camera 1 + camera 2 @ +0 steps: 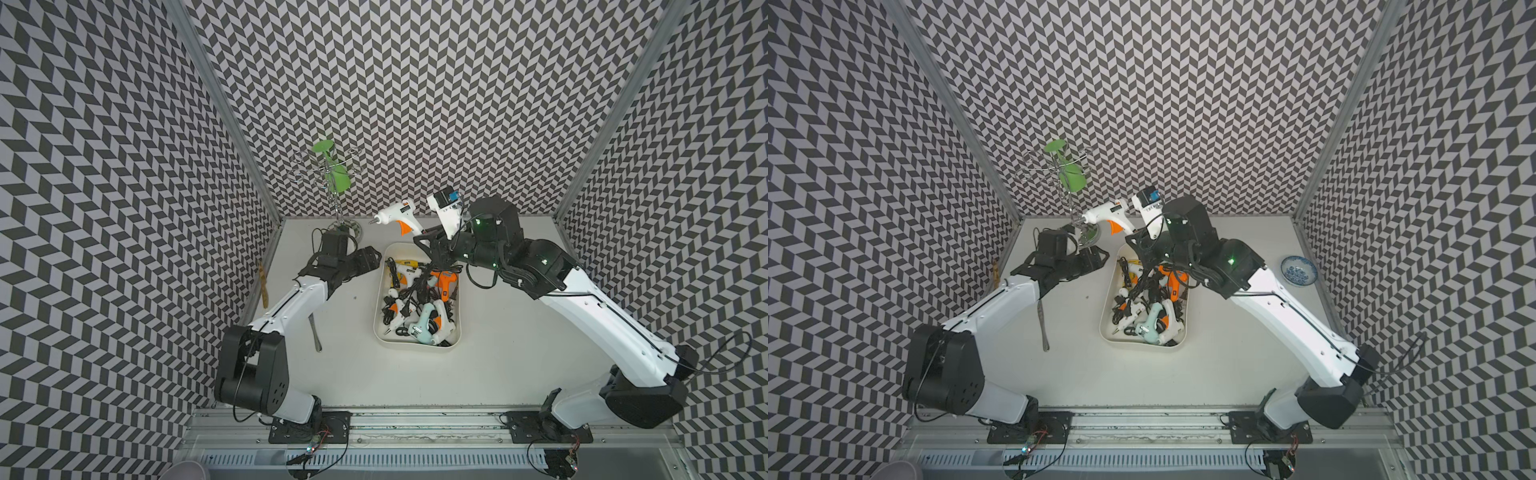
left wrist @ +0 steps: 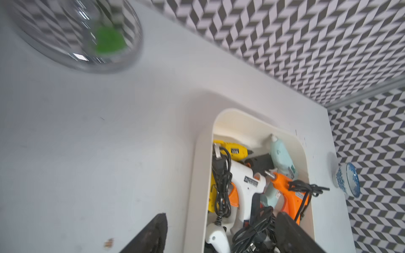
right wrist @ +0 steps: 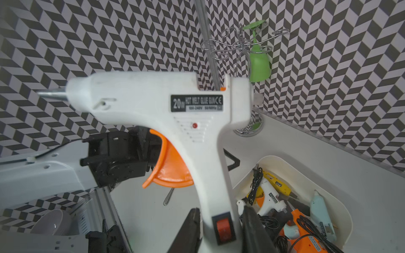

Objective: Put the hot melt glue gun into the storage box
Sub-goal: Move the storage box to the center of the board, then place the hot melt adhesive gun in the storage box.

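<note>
- The right tool (image 3: 220, 216) clamps the hot melt glue gun (image 3: 153, 103) by its handle, raised near the storage box's (image 1: 376, 316) far end, likely for lowering in.
- The left tool (image 1: 368, 258) stands wide and empty beside it, out of the way.

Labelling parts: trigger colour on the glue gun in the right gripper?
Orange trigger on the white glue gun; clearest in the right wrist view.

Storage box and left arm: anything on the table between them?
One slim metal utensil lies flat near the left arm; the rest of the table up to the storage box is bare, in both top views.
</note>
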### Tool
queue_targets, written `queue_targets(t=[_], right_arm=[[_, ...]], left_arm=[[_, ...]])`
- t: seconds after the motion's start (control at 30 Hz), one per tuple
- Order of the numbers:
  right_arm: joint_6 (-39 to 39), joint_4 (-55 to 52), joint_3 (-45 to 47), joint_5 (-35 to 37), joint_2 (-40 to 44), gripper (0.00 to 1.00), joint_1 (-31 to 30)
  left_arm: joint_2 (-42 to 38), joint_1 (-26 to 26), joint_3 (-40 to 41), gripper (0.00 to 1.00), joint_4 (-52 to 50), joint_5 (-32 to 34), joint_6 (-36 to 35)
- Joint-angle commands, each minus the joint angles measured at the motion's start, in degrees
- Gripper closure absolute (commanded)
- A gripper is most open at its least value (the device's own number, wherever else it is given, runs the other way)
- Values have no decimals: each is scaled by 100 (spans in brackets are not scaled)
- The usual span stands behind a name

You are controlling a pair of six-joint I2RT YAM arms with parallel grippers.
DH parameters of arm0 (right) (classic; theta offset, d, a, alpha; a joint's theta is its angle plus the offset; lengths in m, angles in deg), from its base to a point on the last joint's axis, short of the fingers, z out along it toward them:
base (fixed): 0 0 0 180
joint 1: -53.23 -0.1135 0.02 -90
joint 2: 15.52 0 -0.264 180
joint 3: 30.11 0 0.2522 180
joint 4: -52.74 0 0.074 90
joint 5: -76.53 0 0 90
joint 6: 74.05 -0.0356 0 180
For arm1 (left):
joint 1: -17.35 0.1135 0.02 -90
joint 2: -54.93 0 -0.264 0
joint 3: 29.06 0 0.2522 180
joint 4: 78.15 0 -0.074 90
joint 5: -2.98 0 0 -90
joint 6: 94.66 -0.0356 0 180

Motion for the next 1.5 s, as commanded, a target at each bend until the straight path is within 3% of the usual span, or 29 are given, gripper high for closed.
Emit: queue_targets(t=[0.0, 0.17, 0.27, 0.57, 0.77, 1.13, 1.27, 1.47], right_arm=[[-354, 901, 478, -211, 211, 95, -106], [-497, 2291, 1918, -485, 375, 95, -144], [-668, 2970, 2415, -439, 387, 95, -162], [-606, 2966, 2428, -376, 3, 95, -162], [-522, 2638, 3169, -450, -364, 95, -178], [158, 2198, 3871, 351, -1067, 94, -316], [602, 2138, 3870, 1111, -1632, 93, -727], [677, 1446, 3523, 2159, -2190, 94, -990]], left_arm=[[-415, 487, -94, 17, -544, 242, -457], [-787, 1440, 214, 17, -777, 304, -612], [-1017, 1741, 388, 17, -769, 301, -629], [-1168, 1797, 399, 16, -899, 404, -712], [-1178, 1836, 433, 16, -868, 405, -732], [-1089, 1837, 555, 16, -747, 340, -767], [-1059, 1828, 647, 16, -643, 299, -759], [-993, 1828, 776, 17, -561, 241, -776]])
